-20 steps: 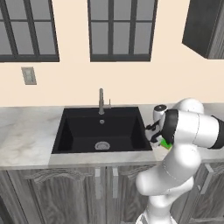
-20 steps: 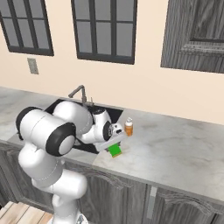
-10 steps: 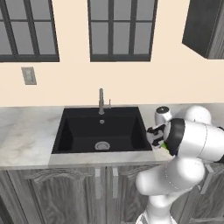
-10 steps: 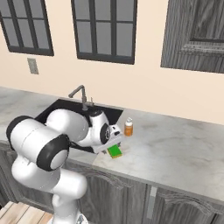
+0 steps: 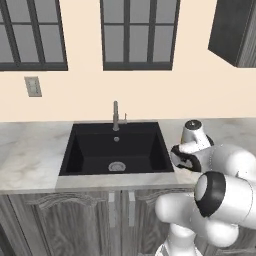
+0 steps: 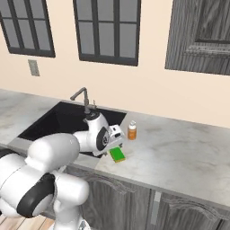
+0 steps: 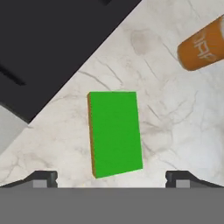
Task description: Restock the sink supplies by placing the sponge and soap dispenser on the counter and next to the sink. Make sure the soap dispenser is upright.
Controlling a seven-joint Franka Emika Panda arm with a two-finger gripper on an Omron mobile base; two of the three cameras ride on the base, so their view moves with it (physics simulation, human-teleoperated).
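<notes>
The bright green sponge [image 7: 114,131] lies flat on the marbled counter [image 7: 175,131], just right of the black sink [image 7: 48,39]. My gripper [image 7: 112,178] hangs tilted just off its sink side, open, with its fingertips [image 7: 46,177] wide apart on either side and touching nothing. Seen from the right base, the sponge [image 6: 117,155] rests near the counter's front edge, close by the gripper [image 6: 117,144]. The orange soap dispenser [image 6: 131,130] stands upright a little behind it, close to the sink's [image 6: 49,123] right rim. From the hand, the soap dispenser [image 7: 203,46] shows at the upper right.
A slim grey faucet [image 5: 116,115] rises behind the sink [image 5: 85,150]. The counter [image 6: 188,152] runs on to the right of the sponge, and more counter [image 5: 30,150] lies left of the sink. Windows and a dark wall cabinet [image 6: 197,36] are above.
The jaws have spread wide and let go of the sponge, which stays where it lay on the counter. The arm's elbow has swung lower and nearer the cameras.
</notes>
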